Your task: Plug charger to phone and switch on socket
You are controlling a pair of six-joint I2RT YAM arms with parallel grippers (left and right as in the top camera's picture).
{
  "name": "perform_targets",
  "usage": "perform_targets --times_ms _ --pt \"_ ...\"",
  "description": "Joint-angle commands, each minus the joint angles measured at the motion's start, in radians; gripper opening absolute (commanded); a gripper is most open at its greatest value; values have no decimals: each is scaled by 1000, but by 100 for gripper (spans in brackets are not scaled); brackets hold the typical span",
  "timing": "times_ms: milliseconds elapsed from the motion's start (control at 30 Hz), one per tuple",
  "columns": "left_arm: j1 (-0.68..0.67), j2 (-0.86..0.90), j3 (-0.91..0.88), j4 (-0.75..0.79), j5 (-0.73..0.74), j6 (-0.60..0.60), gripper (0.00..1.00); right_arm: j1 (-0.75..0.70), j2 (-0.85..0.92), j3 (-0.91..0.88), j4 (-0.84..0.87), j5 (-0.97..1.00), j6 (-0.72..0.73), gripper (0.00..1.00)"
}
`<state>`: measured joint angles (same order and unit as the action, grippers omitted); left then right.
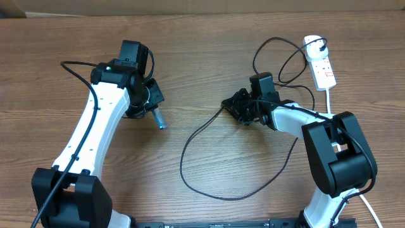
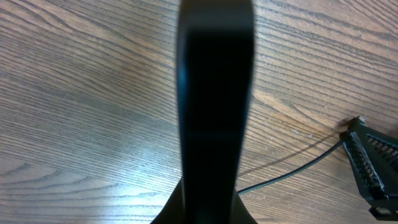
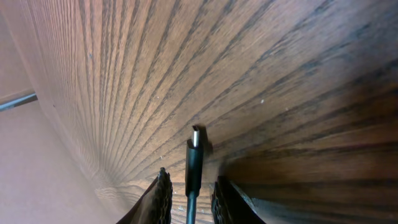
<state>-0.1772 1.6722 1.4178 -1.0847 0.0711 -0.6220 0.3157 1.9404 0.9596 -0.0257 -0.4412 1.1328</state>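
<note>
Overhead view: left tool (image 1: 152,109) is clenched on the phone (image 1: 159,119), which juts from it edge-on over the left half of the tabletop (image 1: 209,50). Right tool (image 1: 234,106), near centre, is open around the charger's free end. The cable loops toward the near edge, then runs up to its plug (image 1: 316,44) at the socket (image 1: 323,68), far right.

Left wrist view: phone stands as a dark slab at centre.

Right wrist view: connector tip (image 3: 194,155) lies between both open fingers (image 3: 163,194), on the wood.

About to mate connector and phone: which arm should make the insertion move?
Probably right: the right gripper is about to pinch the charger behind its bare tip; the left gripper only holds the phone.
</note>
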Motion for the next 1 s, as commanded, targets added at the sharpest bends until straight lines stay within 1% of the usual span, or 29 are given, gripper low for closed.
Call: perform_targets --times_ms 0,367,733,967 --pt "0 -3 4 4 8 -2 4 3 27 2 -15 21 4 20" --pt "0 -3 4 3 8 -2 4 3 27 2 -12 21 -7 12" --pt "0 -3 4 4 8 -2 4 3 27 2 19 21 -7 12" --pt "0 -3 4 4 8 -2 4 3 27 2 30 21 -7 9"
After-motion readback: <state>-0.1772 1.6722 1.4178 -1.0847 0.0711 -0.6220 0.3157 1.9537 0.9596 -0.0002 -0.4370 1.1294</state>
